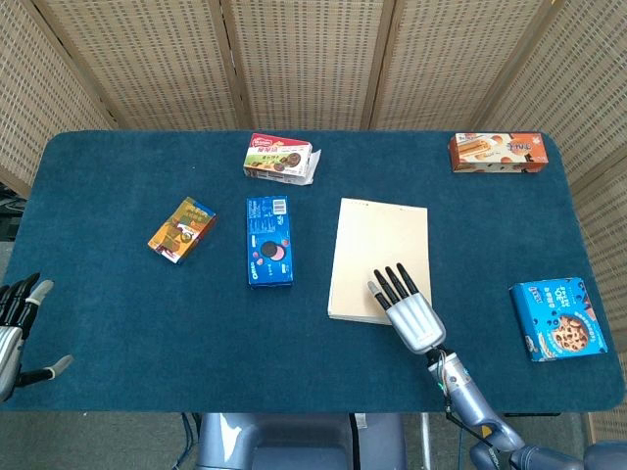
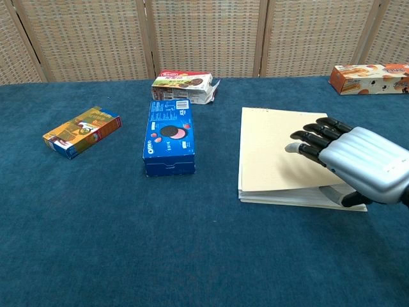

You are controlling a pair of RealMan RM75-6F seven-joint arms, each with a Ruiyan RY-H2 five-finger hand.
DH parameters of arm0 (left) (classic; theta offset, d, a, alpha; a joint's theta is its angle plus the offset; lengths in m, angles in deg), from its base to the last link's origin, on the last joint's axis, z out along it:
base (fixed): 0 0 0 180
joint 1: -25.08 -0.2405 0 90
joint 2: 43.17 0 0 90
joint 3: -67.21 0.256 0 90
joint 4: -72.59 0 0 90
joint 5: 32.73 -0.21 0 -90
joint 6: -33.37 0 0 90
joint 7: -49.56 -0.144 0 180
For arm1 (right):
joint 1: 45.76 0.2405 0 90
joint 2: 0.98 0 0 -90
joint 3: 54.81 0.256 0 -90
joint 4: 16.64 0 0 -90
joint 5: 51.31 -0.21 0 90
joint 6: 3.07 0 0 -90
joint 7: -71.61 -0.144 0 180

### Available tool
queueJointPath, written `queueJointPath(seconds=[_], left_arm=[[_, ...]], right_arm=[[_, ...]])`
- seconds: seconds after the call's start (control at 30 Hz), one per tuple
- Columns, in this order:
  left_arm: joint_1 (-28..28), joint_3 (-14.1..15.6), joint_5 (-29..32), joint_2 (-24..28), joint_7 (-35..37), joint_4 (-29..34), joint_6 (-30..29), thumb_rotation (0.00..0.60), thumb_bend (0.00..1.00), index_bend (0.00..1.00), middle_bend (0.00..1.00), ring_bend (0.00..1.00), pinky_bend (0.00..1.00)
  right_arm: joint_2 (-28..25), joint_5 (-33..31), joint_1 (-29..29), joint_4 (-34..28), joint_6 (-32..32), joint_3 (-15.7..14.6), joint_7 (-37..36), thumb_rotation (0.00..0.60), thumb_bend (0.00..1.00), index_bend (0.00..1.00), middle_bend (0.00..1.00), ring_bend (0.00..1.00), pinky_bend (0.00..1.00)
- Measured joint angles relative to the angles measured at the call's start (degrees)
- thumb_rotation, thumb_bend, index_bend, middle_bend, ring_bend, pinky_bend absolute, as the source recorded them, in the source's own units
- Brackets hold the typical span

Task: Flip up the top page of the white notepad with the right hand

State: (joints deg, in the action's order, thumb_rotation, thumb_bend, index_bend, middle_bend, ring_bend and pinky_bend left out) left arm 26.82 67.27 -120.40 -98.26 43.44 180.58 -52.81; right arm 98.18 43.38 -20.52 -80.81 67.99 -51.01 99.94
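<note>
Notepad [image 2: 275,157] lies on the blue table [image 2: 192,256], its near edge raised by the right robot hand [image 2: 358,163], thumb beneath, fingers [image 2: 313,137] flat on top.

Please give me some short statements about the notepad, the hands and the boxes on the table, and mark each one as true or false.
1. The near edge of the top page is raised off the notepad. True.
2. The right hand is at the far edge of the notepad. False: it is at the near right corner, its fingers lying over the raised page.
3. The left hand grips the blue Oreo box. False: it is at the left table edge, holding nothing.
4. The blue Oreo box lies left of the notepad. True.
5. The orange box lies on the notepad. False: it sits apart, at the far right corner of the table.
</note>
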Motion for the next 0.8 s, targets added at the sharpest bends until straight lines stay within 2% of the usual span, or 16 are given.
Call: queueJointPath(seconds=[0.2,0.43,0.57,0.7,0.8], left_arm=[[0.1,0.0,0.1,0.2,0.3,0.0,0.1,0.600,0.00,0.00,0.00,0.00,0.00],[0.2,0.0,0.3,0.1,0.0,0.1,0.4,0.600,0.00,0.00,0.00,0.00,0.00],[0.3,-0.2,0.6,0.1,0.0,0.1,0.4,0.600,0.00,0.00,0.00,0.00,0.00],[0.3,-0.2,0.7,0.1,0.2,0.1,0.5,0.600,0.00,0.00,0.00,0.00,0.00],[0.3,-0.2,0.7,0.2,0.2,0.1,0.5,0.600,0.00,0.00,0.00,0.00,0.00]], right_arm=[[0.7,-0.7,0.7,1.7,-0.2,0.6,0.8,0.600,0.52,0.16,0.15,0.05,0.00],[3.2,-2.3,1.9,4.8,1.2,3.0,0.7,0.600,0.53,0.17,0.17,0.06,0.00],[4.0,-3.1,2.8,5.9,0.8,3.7,0.7,0.600,0.54,0.19,0.24,0.15,0.04],[4.7,-3.2,3.4,7.2,1.1,3.9,0.6,0.600,0.54,0.22,0.29,0.19,0.09],[5.1,-3.5,3.8,7.8,1.1,4.0,0.2,0.600,0.54,0.29,0.37,0.24,0.11]])
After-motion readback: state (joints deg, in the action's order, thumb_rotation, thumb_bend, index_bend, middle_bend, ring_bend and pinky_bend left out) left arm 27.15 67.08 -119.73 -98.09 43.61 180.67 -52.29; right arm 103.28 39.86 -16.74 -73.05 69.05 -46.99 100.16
